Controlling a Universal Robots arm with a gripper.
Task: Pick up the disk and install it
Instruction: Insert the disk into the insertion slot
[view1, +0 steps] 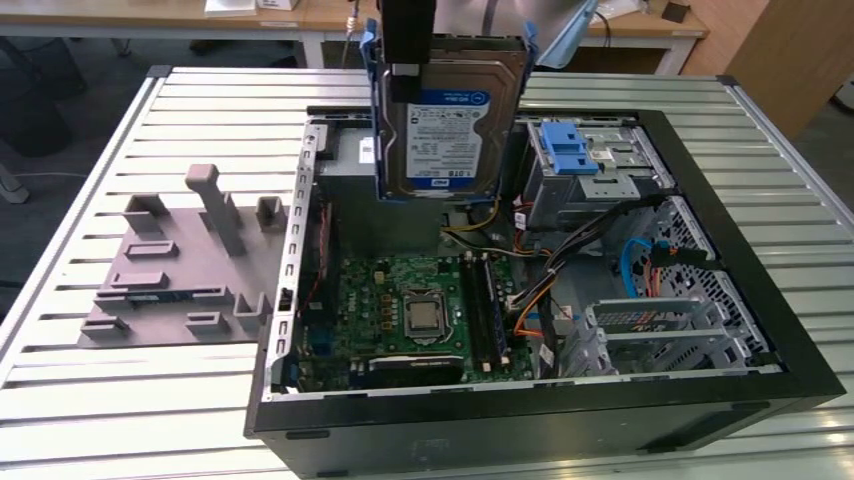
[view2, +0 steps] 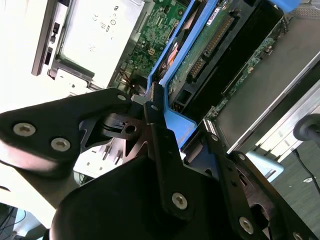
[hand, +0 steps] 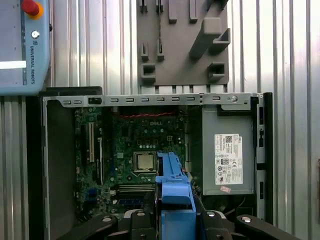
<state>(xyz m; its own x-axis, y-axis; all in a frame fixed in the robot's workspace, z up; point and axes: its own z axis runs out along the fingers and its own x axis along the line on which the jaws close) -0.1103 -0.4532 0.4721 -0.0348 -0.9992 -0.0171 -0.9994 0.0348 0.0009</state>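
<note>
The disk (view1: 447, 120) hangs upright over the back of the open computer case (view1: 534, 400), its white-and-blue label facing the exterior view. A blue bracket (view1: 523, 60) runs along its edges. My gripper (view1: 424, 45) is shut on the disk's top end from above. In the second wrist view the black fingers (view2: 157, 135) clamp the blue bracket (view2: 172, 122), and the green motherboard shows beyond them. In the first wrist view the bracket (hand: 174, 192) sits between the fingers of my gripper (hand: 175, 217), above the motherboard (hand: 135, 150).
Inside the case are a silver drive cage with a blue latch (view1: 583, 160), a grey box with a white sticker (hand: 227, 150) and loose cables (view1: 641, 265). A grey fixture plate (view1: 174, 270) lies on the slatted metal table (view1: 80, 400). A pendant (hand: 22, 45) rests nearby.
</note>
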